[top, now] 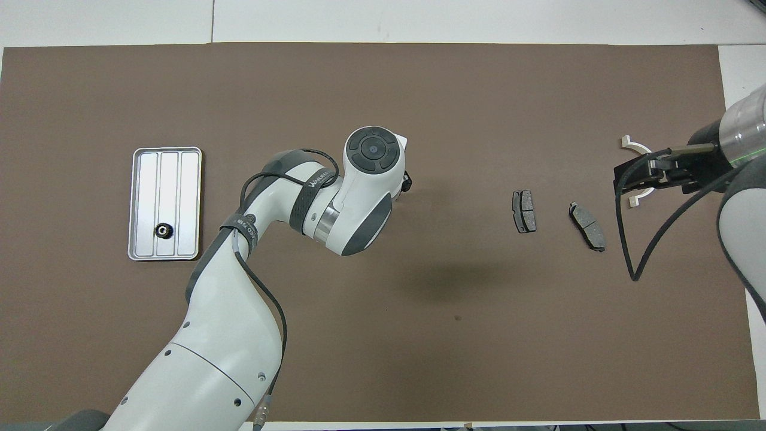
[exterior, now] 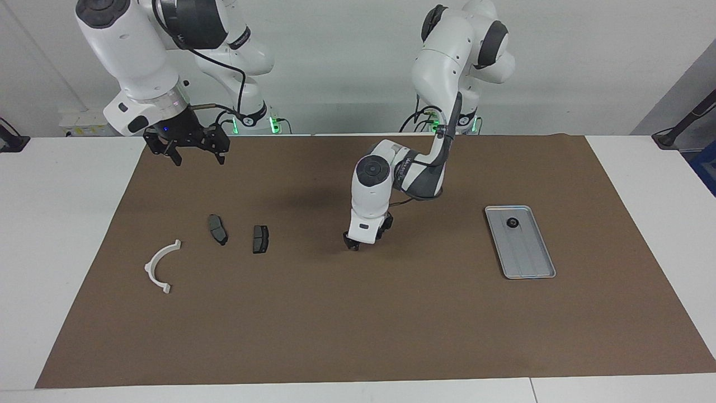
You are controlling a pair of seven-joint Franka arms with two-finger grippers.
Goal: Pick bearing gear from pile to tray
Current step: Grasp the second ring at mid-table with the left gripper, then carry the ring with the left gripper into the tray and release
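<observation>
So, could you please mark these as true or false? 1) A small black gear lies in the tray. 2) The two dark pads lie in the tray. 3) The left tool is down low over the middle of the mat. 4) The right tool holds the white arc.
1) True: one small black gear lies in the tray, at its end nearer to the robots.
2) False: the two dark pads lie on the brown mat, toward the right arm's end.
3) True: the left tool is low over the mat's middle.
4) False: the right tool hangs open in the air, holding nothing; the white arc lies on the mat.
</observation>
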